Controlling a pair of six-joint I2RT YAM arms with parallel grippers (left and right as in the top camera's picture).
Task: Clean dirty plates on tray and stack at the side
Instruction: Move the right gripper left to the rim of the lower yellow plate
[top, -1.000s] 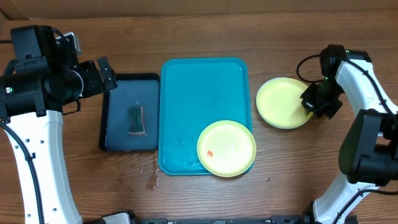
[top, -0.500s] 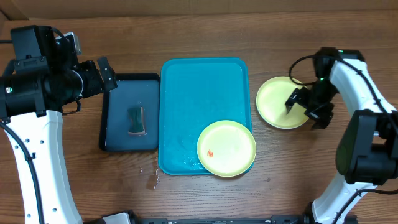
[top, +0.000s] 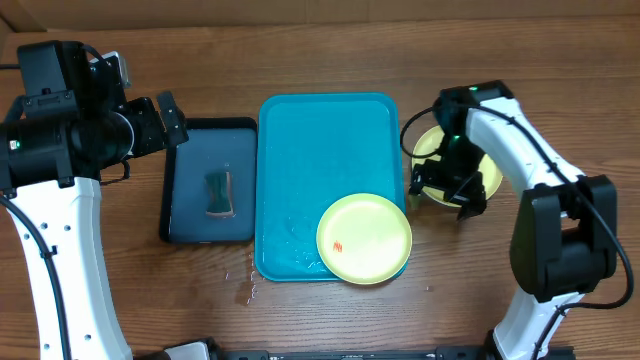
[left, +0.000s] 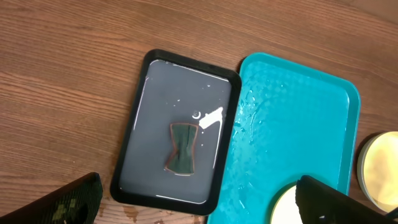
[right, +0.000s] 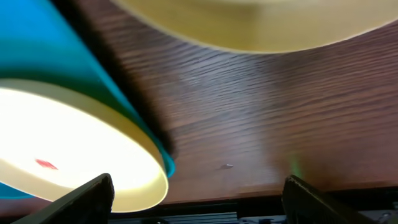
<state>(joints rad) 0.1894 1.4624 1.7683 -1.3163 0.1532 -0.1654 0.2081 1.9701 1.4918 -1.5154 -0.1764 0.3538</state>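
Right end effector (top: 446, 194) gapes wide, holding nothing, beside the tray (top: 320, 140).

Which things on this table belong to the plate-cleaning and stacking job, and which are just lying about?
Belonging to the job:
large turquoise rectangular plastic tray
round yellow-green plastic plate with a red smear, on that tray
second yellow-green plate on the table beside it
smaller dark navy tray of water
green sponge in it, possibly for wiping

Lying about:
nothing

My overhead camera looks straight down on the table (top: 320, 60); left wrist views the tray (left: 298, 124) from high, right wrist from close beside it.
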